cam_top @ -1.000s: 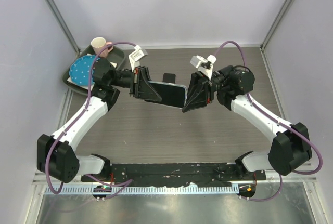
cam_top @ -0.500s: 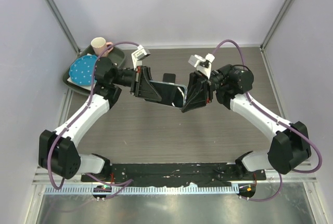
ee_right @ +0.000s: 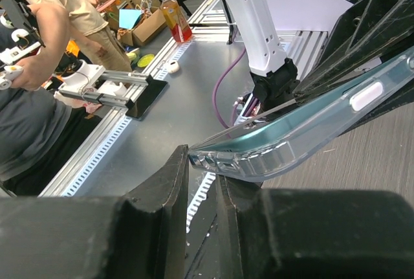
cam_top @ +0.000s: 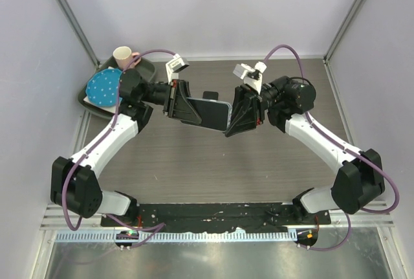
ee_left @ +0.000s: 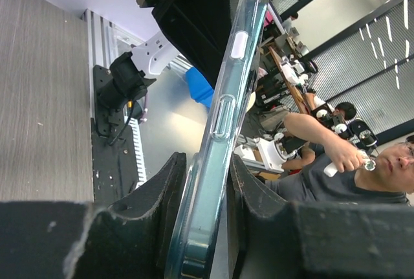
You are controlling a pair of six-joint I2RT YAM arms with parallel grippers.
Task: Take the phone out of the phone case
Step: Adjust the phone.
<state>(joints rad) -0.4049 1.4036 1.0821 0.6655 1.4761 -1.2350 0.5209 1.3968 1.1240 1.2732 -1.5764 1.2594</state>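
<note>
Aloft above the counter [cam_top: 194, 156], pinched from both ends: phone [cam_top: 207, 109] seated inside the clear phone case [ee_left: 223, 107].
Left pincer [ee_left: 206, 162] clamped on one end of the case, right pincer [ee_right: 202, 166] nipping the opposite corner. Risks a drop if either narrow grip slips, or a flexed phone under an uneven pull. Back left, tray [cam_top: 152, 68] holding a blue dotted plate [cam_top: 102, 88], cup [cam_top: 123, 54] at its far edge.

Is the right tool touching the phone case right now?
Touching. The right wrist view shows the right tool pinching one end of the phone case between its fingers.
</note>
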